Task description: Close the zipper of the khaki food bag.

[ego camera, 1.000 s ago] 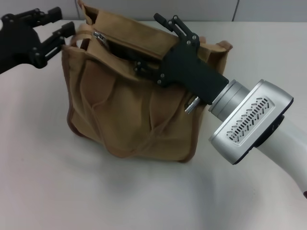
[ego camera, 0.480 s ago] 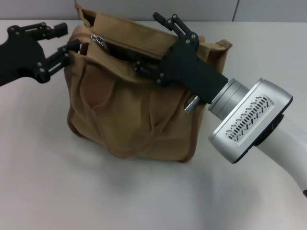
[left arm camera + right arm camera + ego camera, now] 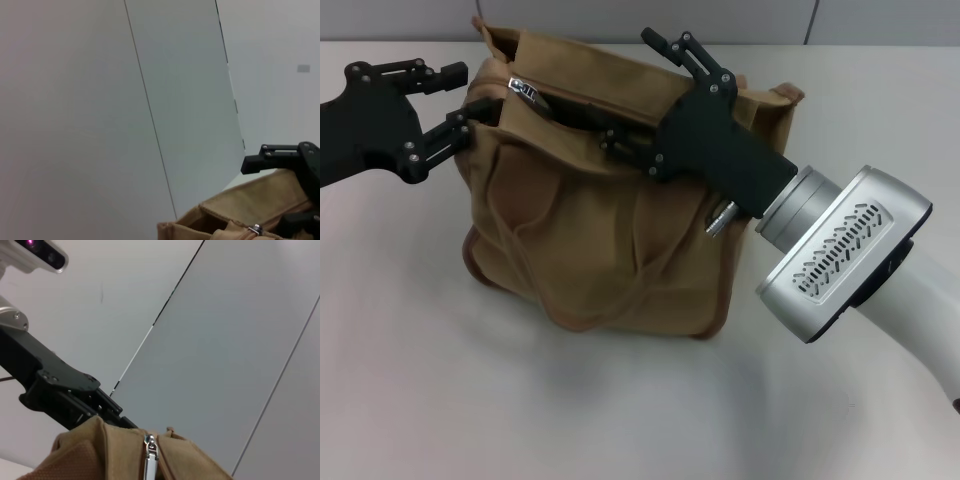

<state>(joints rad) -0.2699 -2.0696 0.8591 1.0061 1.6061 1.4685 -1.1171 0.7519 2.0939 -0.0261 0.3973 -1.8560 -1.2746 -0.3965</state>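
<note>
The left hand (image 3: 458,105) has moved in, its fingers spread around the left end of the khaki food bag (image 3: 590,210) on the table (image 3: 420,380), near the zipper (image 3: 525,90) slider, while the right hand (image 3: 645,100), open, straddles the gaping top, so closing can begin.

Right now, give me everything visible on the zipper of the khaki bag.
The zipper is a tan line along the top panel of the khaki food bag. It is open: the mouth gapes dark for most of its length. Its small silver metal slider with a pull tab sits at the end nearest the left claw, which is open beside that corner and not on the tab. The right claw is at the far part of the opening, spread across the top panel.
</note>
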